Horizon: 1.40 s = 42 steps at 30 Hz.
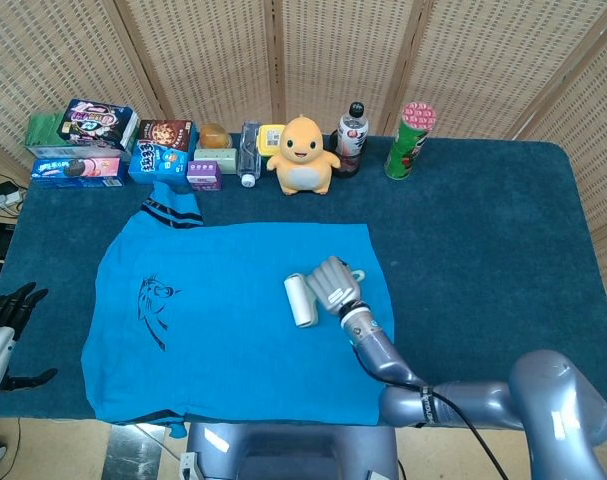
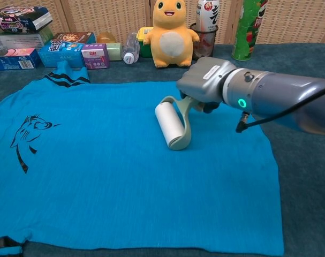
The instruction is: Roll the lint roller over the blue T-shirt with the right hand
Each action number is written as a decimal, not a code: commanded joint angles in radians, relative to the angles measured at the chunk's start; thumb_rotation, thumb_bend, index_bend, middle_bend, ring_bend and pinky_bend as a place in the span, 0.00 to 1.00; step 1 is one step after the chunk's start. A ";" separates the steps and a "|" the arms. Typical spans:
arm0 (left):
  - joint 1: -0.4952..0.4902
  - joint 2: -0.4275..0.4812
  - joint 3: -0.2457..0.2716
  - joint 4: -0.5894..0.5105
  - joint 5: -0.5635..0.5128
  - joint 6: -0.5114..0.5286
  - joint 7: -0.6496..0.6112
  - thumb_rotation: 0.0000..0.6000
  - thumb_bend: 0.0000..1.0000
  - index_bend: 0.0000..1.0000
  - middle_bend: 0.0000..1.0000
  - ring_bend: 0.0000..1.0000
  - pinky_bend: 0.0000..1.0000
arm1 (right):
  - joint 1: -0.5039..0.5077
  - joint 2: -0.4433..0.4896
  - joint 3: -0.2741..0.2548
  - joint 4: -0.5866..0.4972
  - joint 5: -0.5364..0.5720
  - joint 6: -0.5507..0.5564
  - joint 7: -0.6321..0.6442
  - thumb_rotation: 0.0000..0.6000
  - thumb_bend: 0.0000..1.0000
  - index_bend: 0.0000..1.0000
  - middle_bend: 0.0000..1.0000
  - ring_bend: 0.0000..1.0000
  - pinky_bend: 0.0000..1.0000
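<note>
The blue T-shirt (image 1: pixel 223 320) (image 2: pixel 119 176) lies flat across the dark blue table, with a black print near its left side. My right hand (image 1: pixel 332 285) (image 2: pixel 204 84) grips the pale green handle of the lint roller (image 1: pixel 301 299) (image 2: pixel 171 125). The white roll rests on the shirt, right of its middle. My left hand (image 1: pixel 5 322) hangs off the table's left edge with its dark fingers spread and nothing in it; the chest view does not show it.
Along the table's back edge stand snack boxes (image 1: pixel 93 140), a small water bottle (image 1: pixel 248 152), a yellow plush toy (image 1: pixel 303 155) (image 2: pixel 172 32), a drink bottle (image 1: pixel 351 135) and a green chip can (image 1: pixel 409 140). A woven screen stands behind the table.
</note>
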 commanded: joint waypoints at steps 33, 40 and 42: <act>-0.005 -0.009 0.004 -0.010 -0.010 -0.010 0.035 1.00 0.11 0.00 0.00 0.00 0.01 | -0.013 0.077 -0.167 0.149 0.042 0.002 0.048 1.00 1.00 0.54 0.72 0.68 0.96; -0.005 -0.012 0.004 -0.013 -0.013 -0.010 0.045 1.00 0.11 0.00 0.00 0.00 0.01 | -0.064 0.127 -0.189 0.221 -0.014 -0.027 0.129 1.00 1.00 0.54 0.72 0.68 0.96; -0.005 -0.013 0.005 -0.015 -0.011 -0.010 0.048 1.00 0.11 0.00 0.00 0.00 0.01 | -0.073 0.139 -0.190 0.230 -0.028 -0.032 0.144 1.00 1.00 0.54 0.72 0.68 0.96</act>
